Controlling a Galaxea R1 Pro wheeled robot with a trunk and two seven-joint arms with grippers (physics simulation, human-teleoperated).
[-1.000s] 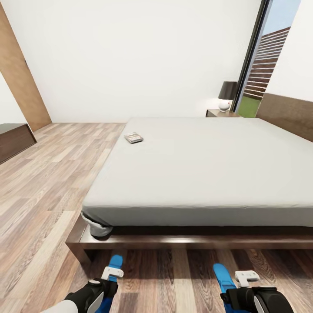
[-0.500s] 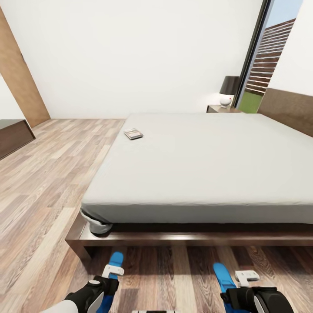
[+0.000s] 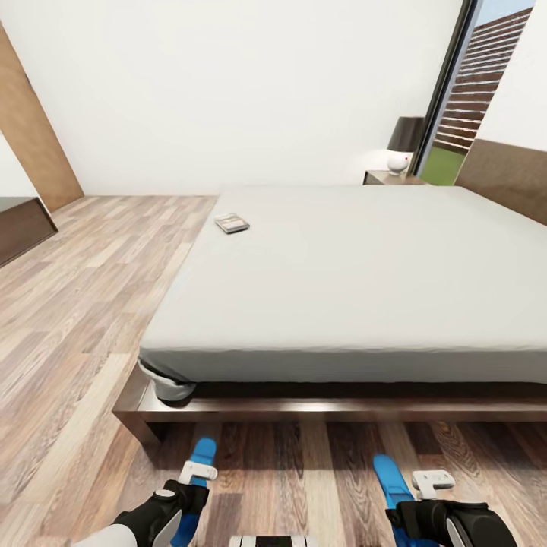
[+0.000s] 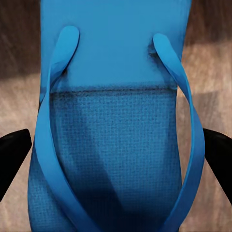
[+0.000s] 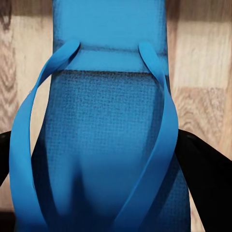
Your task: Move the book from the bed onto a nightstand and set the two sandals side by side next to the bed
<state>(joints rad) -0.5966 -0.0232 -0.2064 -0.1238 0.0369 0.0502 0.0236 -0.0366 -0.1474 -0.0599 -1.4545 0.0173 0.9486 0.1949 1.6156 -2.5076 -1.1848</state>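
Observation:
The book (image 3: 232,222) lies flat on the pale-grey bed (image 3: 357,266), near its far left edge. A nightstand (image 3: 388,178) with a lamp stands beyond the bed's far corner. My left gripper (image 3: 194,480) is shut on one blue sandal (image 3: 202,453), over the wood floor in front of the bed's foot. My right gripper (image 3: 414,490) is shut on the other sandal (image 3: 389,472), about a bed-half to the right. Up close, each sandal (image 4: 116,121) (image 5: 104,135) sits strap-side up between dark fingers (image 4: 12,154) (image 5: 205,174) pressing its two edges.
The bed's dark wooden frame (image 3: 304,410) juts out just ahead of both sandals. A long low dark cabinet (image 3: 23,228) stands at the far left by a brown wall panel (image 3: 34,137). A tall window (image 3: 463,99) is at the far right. Wood floor (image 3: 83,304) runs along the bed's left.
The whole picture has shifted a little, so the camera has moved; the bed and book sit slightly higher in it. Both grippers still hold their sandals in the same places.

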